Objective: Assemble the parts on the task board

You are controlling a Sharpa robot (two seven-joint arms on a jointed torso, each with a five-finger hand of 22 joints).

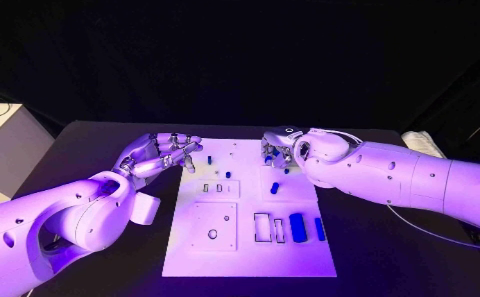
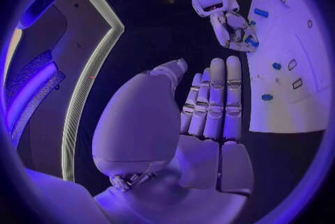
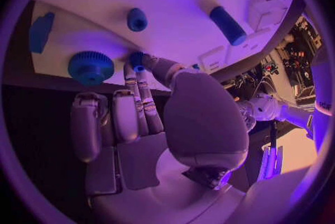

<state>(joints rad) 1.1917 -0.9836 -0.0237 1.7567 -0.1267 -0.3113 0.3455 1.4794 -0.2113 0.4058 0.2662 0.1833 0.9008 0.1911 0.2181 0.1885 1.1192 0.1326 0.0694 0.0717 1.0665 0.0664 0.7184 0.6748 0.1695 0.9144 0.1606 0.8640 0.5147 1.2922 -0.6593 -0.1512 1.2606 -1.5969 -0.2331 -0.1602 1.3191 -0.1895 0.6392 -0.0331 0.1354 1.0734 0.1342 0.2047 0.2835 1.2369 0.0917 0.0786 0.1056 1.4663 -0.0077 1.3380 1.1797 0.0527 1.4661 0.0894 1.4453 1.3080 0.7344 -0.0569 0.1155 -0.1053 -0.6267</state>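
Observation:
The white task board (image 1: 250, 241) lies mid-table. My right hand (image 1: 278, 150) hovers over its far right corner, thumb and a finger pinching a small blue part (image 3: 137, 60). In the right wrist view a blue gear (image 3: 91, 66), a short blue peg (image 3: 137, 19) and a blue cylinder (image 3: 228, 25) sit on the board close to the fingers (image 3: 133, 112). My left hand (image 1: 165, 151) is off the board's far left corner, fingers straight and holding nothing (image 2: 213, 101). More blue parts lie on the board: a small peg (image 1: 228, 174), a cylinder (image 1: 275, 187) and a long bar (image 1: 298, 227).
Rectangular slots (image 1: 262, 227) and a square plate with a hole (image 1: 213, 226) occupy the board's near half. A pale box (image 1: 20, 144) stands at the table's left edge. Black tabletop (image 1: 380, 255) surrounds the board.

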